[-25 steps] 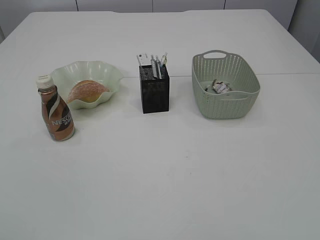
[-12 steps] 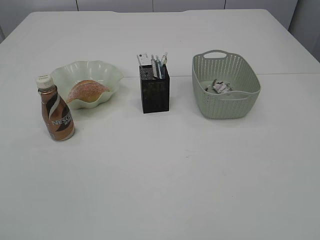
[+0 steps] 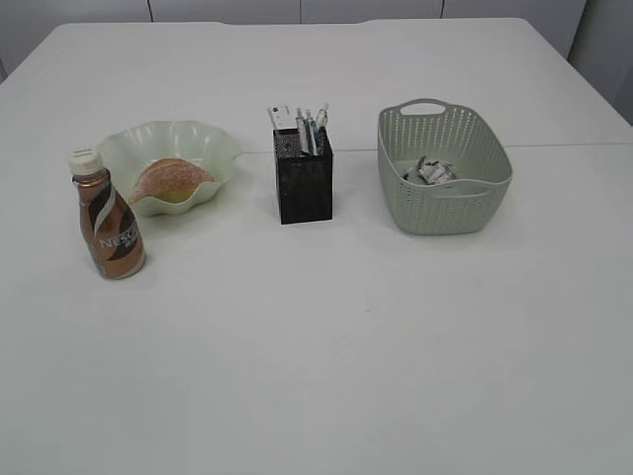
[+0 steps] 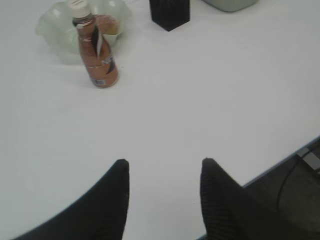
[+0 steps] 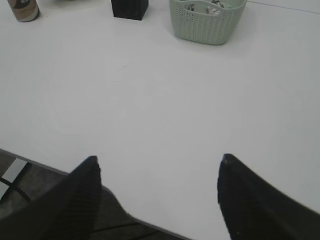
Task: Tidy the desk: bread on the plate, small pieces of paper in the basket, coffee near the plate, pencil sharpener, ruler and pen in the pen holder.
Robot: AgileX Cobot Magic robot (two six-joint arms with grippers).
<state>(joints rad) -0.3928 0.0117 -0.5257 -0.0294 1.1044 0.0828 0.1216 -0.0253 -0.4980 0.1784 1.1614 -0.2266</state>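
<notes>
The bread lies in the wavy-rimmed plate at the left of the desk. Just in front of the plate stands the coffee, upright. The black mesh pen holder holds pens and a ruler standing up; I cannot make out a pencil sharpener. Crumpled paper lies inside the basket. Neither gripper shows in the exterior view. My left gripper hangs open and empty over the desk's near edge, well short of the coffee. Open and empty too, my right gripper is far from the basket.
The desk's near edge shows in both wrist views, with dark floor and cables below it. A seam in the tabletop runs behind the basket.
In the exterior view the whole scene sits a few pixels further left than before. No object has moved on the desk.
</notes>
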